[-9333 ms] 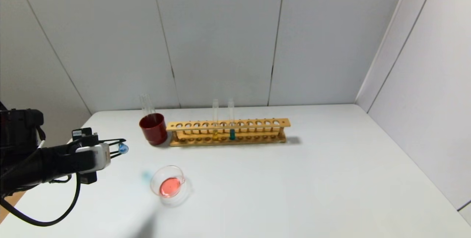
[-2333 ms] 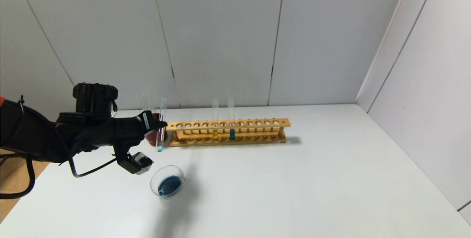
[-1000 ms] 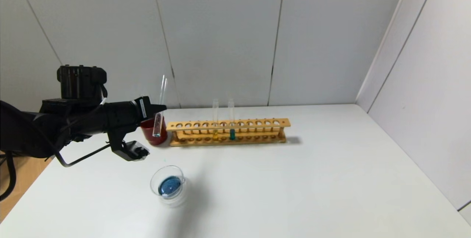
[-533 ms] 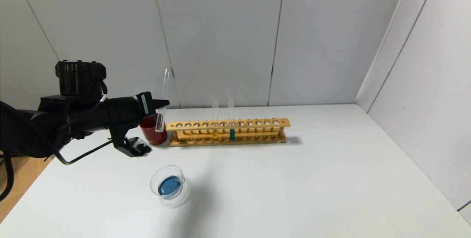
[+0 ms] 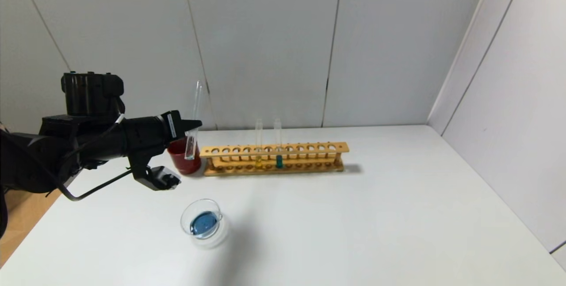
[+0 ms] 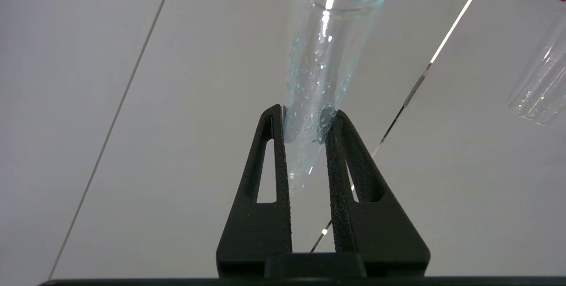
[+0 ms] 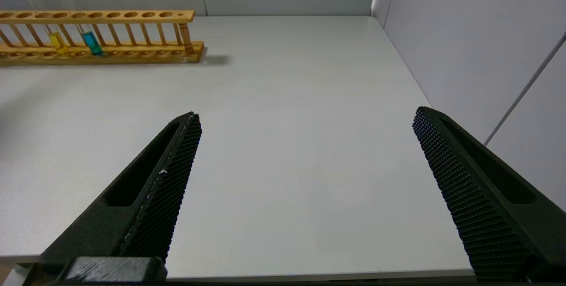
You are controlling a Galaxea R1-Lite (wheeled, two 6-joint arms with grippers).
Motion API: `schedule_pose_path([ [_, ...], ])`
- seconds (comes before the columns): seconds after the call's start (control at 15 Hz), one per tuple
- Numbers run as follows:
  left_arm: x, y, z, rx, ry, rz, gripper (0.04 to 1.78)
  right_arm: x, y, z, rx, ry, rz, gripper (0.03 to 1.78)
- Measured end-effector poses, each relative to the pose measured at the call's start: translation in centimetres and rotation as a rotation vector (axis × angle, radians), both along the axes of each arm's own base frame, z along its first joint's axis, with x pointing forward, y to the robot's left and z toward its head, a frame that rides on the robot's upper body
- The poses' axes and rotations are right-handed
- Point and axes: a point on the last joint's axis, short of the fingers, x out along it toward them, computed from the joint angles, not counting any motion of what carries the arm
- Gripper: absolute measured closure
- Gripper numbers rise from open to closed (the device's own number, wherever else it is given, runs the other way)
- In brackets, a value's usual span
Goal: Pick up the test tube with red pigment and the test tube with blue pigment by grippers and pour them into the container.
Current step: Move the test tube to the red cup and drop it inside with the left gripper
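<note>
The left claw (image 5: 193, 125) gripped the blue tube (image 5: 193, 122), nearly upright, in front of the red cup (image 5: 183, 161). The dish (image 5: 201, 222) of blue liquid sat on the bench (image 5: 353, 224) below and nearer. The right claw (image 7: 305, 144) stood wide apart.

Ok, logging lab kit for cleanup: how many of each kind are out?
Test tubes: 4 (blue-stained tube in left claw, clear tube near red cup, yellow tube and teal tube in rack)
Red cup: 1
Rack: 1
Glass dish: 1
Total: 7
</note>
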Motion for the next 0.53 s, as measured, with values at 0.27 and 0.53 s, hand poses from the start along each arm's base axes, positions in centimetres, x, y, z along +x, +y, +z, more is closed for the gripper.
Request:
schedule_pose_path([
  [0.27,-0.3,1.2,-1.4,0.016,0.084,0.090,1.52,0.0,0.0,0.0,0.000,0.000,0.000,0.06],
  [0.53,-0.5,2.0,-2.1,-0.185,0.229,0.245,1.52,0.0,0.0,0.0,0.000,0.000,0.000,0.06],
])
